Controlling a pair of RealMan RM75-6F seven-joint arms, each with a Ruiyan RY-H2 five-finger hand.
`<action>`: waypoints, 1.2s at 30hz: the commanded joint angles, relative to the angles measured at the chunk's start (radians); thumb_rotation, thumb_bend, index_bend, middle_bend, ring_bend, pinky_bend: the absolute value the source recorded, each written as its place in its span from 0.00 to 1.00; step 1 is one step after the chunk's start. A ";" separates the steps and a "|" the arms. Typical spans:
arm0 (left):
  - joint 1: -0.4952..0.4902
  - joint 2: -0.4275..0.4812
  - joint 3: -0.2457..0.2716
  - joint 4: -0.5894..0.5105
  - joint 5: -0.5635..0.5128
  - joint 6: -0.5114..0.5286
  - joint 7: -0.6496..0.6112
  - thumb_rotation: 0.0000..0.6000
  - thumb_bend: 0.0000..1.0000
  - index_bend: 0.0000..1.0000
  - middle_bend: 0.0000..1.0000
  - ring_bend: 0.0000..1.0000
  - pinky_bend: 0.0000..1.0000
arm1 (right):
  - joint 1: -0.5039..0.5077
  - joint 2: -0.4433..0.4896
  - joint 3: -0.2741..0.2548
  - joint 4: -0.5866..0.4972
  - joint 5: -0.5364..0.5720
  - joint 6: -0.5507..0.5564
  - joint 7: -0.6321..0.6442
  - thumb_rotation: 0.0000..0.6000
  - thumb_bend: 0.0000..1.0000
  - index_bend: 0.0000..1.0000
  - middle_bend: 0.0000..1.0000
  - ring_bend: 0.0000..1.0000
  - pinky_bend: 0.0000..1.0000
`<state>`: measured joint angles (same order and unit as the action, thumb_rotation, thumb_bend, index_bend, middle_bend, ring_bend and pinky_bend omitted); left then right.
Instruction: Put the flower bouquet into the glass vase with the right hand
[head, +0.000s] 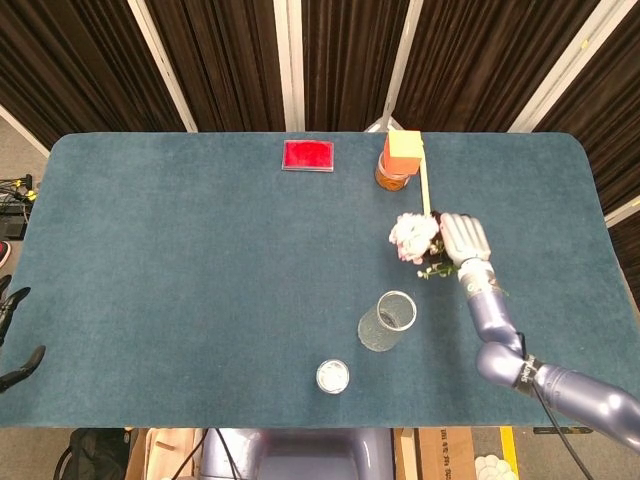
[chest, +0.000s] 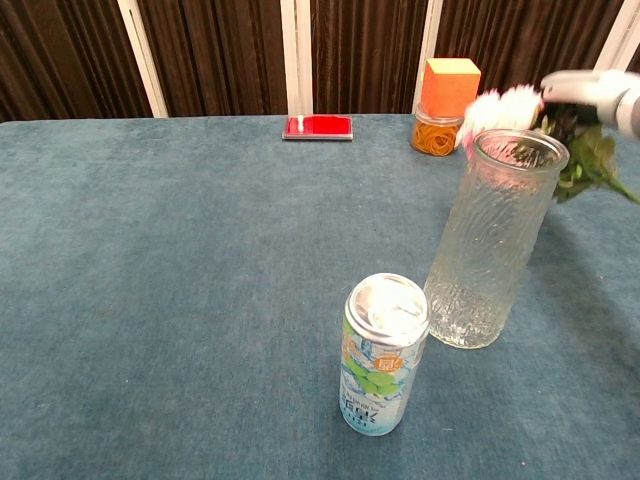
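My right hand (head: 464, 240) grips the flower bouquet (head: 411, 237), lifted off the table with its white-pink blossoms pointing left and its green stems trailing under the wrist. In the chest view the bouquet (chest: 498, 107) hangs just behind and above the rim of the glass vase (chest: 492, 241), and my right hand (chest: 590, 93) shows at the right edge. The vase (head: 387, 321) stands upright and holds nothing, nearer to me than the hand. Part of my left hand (head: 12, 340) shows at the far left edge, off the table, and its fingers are spread open.
A drink can (chest: 380, 367) stands left of the vase and closer to me. An orange-lidded jar (head: 388, 180) and a pale stick (head: 425, 192) are just beyond the bouquet. A red box (head: 308, 155) lies at the back centre.
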<state>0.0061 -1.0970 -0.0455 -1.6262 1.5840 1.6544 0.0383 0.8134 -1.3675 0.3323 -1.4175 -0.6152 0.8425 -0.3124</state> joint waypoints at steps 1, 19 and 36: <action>0.000 0.000 -0.001 0.001 0.001 0.002 -0.002 1.00 0.34 0.14 0.00 0.00 0.09 | -0.034 0.092 0.087 -0.076 -0.068 -0.016 0.137 1.00 0.40 0.40 0.58 0.63 0.25; 0.013 -0.019 -0.019 0.041 0.024 0.071 -0.059 1.00 0.33 0.14 0.00 0.00 0.09 | -0.261 0.398 0.456 -0.578 -0.105 0.117 0.730 1.00 0.40 0.45 0.58 0.63 0.24; 0.015 -0.010 -0.021 0.042 0.020 0.073 -0.086 1.00 0.34 0.14 0.00 0.00 0.09 | -0.300 0.505 0.503 -0.917 0.004 0.230 0.769 1.00 0.40 0.46 0.58 0.63 0.24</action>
<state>0.0207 -1.1069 -0.0662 -1.5839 1.6042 1.7272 -0.0479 0.5138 -0.8629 0.8397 -2.3282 -0.6114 1.0690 0.4527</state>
